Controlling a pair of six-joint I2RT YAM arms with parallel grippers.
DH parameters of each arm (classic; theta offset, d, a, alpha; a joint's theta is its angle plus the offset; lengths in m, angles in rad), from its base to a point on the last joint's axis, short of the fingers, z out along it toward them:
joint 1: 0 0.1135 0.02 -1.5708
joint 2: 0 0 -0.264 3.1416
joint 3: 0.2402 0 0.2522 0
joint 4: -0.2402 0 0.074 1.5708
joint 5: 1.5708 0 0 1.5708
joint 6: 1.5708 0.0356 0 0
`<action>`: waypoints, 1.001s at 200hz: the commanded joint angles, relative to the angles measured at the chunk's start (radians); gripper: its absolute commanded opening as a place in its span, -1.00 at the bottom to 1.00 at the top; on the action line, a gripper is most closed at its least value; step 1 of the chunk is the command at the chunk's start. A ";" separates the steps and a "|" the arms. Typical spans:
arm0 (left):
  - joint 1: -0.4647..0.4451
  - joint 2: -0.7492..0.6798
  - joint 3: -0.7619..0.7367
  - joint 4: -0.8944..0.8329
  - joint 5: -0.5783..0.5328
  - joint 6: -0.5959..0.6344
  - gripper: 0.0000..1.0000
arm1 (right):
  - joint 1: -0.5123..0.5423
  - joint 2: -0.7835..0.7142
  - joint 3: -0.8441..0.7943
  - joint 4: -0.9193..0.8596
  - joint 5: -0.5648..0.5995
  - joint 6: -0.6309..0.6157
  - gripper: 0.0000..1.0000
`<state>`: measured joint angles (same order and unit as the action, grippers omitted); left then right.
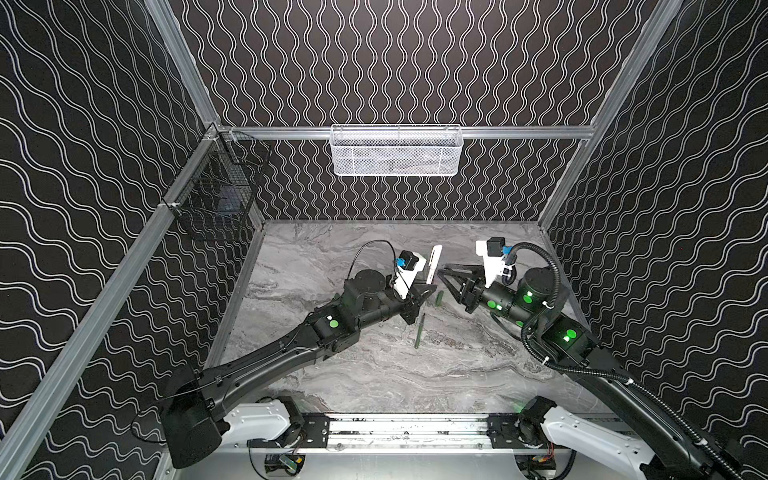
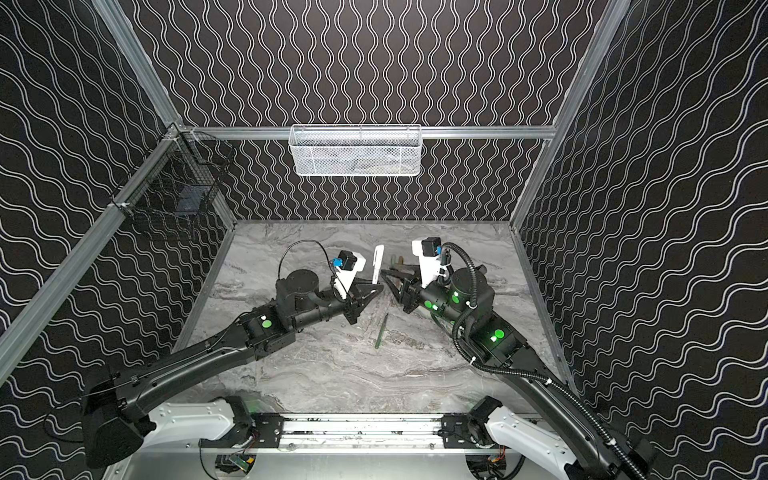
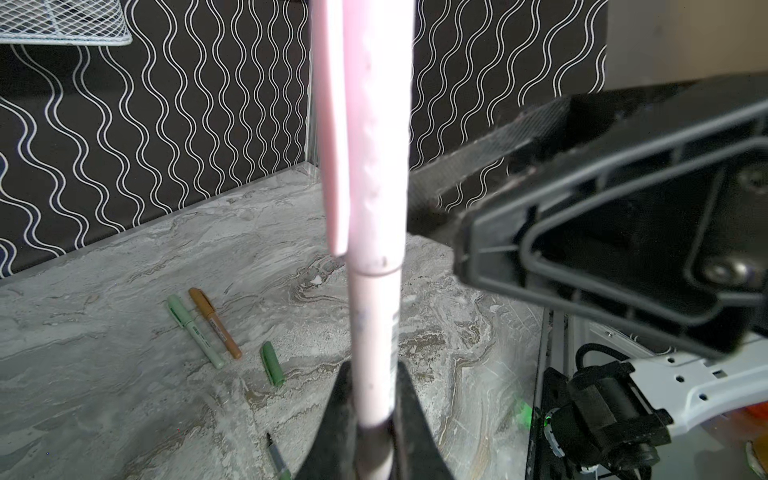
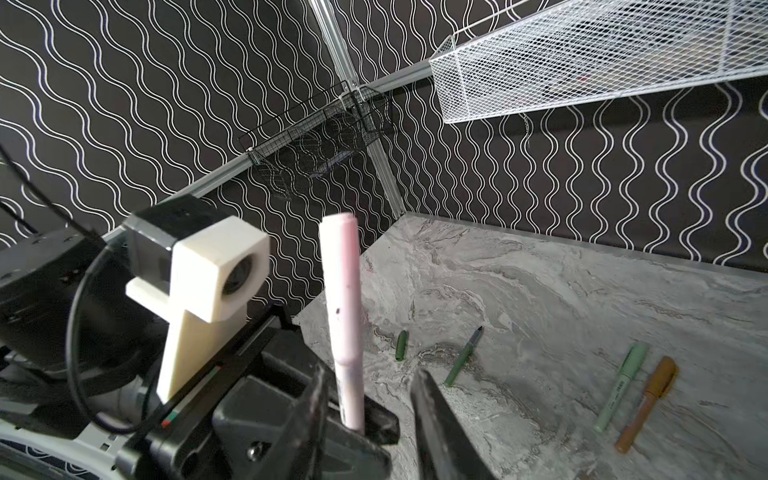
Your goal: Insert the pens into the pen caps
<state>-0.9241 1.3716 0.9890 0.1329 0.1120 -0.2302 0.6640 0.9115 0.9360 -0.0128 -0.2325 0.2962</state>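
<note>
Pinkish white pen (image 1: 435,261) upright above the middle of the desk (image 1: 316,257), a little toward the rear edge. Pink cap (image 3: 365,124) seated on the upper end, clip running down one side, seam against the barrel plain in the left wrist view.

Clamped low on the barrel by the left gripper (image 1: 431,286), jaws pressed together on the pen from both sides. Right gripper (image 1: 441,272) just beside the pen, reaching in from the right in both top views. Jaws standing apart in the right wrist view, with the pen just ahead of the gap and close to one finger (image 4: 318,399). Touching or not, impossible to tell.

Flat on the desk near the middle, beneath the two grippers, a dark green cap (image 1: 439,298) lying alone. Near it but apart, toward the front edge, a dark green pen (image 1: 419,330) with its dark tip bare and pointing toward the rear edge.

Closer to the rear edge, behind the right gripper, a pale green pen (image 4: 621,386) and an orange-brown pen (image 4: 646,411). Both capped, side by side and nearly parallel, touching or almost so along part of their length.

Above the rear edge, a white mesh basket (image 1: 395,151) hung on the rail. By the left rear corner, a black wire basket (image 1: 216,187) fixed to the side rail.
</note>
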 commanded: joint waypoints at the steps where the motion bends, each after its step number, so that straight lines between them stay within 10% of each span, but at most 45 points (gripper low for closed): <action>1: -0.002 -0.003 -0.001 0.025 -0.013 0.012 -1.00 | 0.000 0.016 0.018 0.044 -0.034 0.007 -0.27; 83: -0.007 -0.003 -0.002 0.029 0.001 0.010 -1.00 | 0.000 0.074 0.026 0.098 -0.080 0.018 -0.32; 143: -0.009 0.001 0.006 0.011 -0.023 0.005 -1.00 | 0.001 0.094 0.021 0.152 -0.122 0.056 -0.84; 165: -0.009 0.005 0.013 -0.002 -0.028 0.002 -0.11 | 0.002 0.090 0.011 0.174 -0.122 0.071 -0.84; 200: -0.010 -0.026 -0.015 0.025 -0.081 0.000 0.47 | 0.000 0.089 0.017 0.188 -0.051 0.074 -0.85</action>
<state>-0.9318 1.3643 0.9882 0.1265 0.0776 -0.2325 0.6659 1.0050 0.9485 0.1143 -0.3393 0.3531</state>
